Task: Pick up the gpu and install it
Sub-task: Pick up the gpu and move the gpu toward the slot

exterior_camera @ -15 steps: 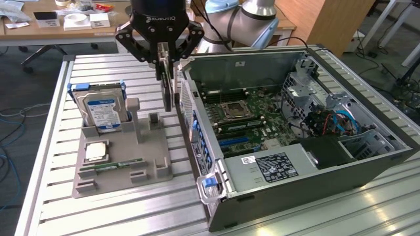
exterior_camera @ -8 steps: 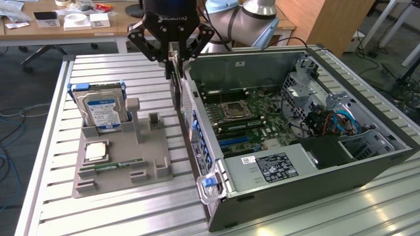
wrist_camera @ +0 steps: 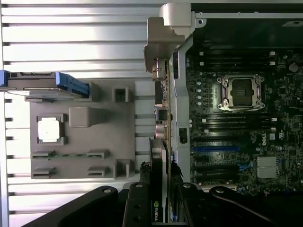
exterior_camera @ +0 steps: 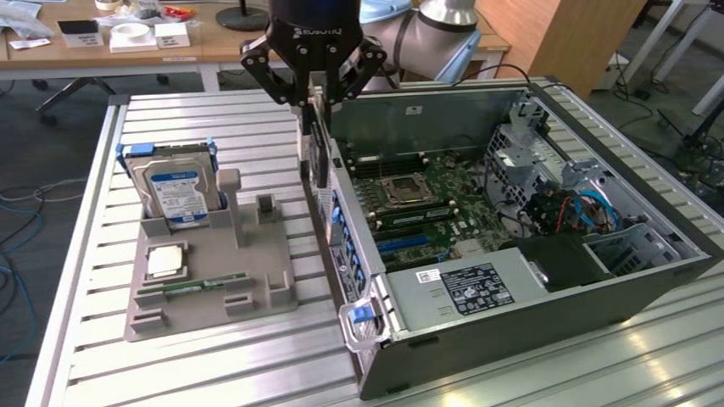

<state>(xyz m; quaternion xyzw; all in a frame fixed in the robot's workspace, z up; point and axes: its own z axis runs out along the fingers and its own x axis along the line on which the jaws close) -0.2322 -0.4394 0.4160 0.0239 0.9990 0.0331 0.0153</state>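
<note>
My gripper (exterior_camera: 315,100) is shut on the gpu (exterior_camera: 320,148), a thin dark card that hangs on edge below the fingers. It is in the air over the left end wall of the open computer case (exterior_camera: 633,280), between the grey holder and the motherboard (exterior_camera: 425,199). In the wrist view the gpu (wrist_camera: 162,123) shows edge-on, with its silver end bracket (wrist_camera: 165,42) at the far end and a logo label near my gripper (wrist_camera: 161,191). The blue expansion slots (wrist_camera: 215,148) lie just beside it, inside the case.
A grey holder (exterior_camera: 209,254) at the exterior view's left carries an upright hard drive (exterior_camera: 175,186), a CPU (exterior_camera: 166,261) and a green RAM stick (exterior_camera: 203,286). Drive cages and cables (exterior_camera: 565,203) fill the case's far side. A wooden desk (exterior_camera: 136,47) stands behind the ribbed metal table (exterior_camera: 203,365).
</note>
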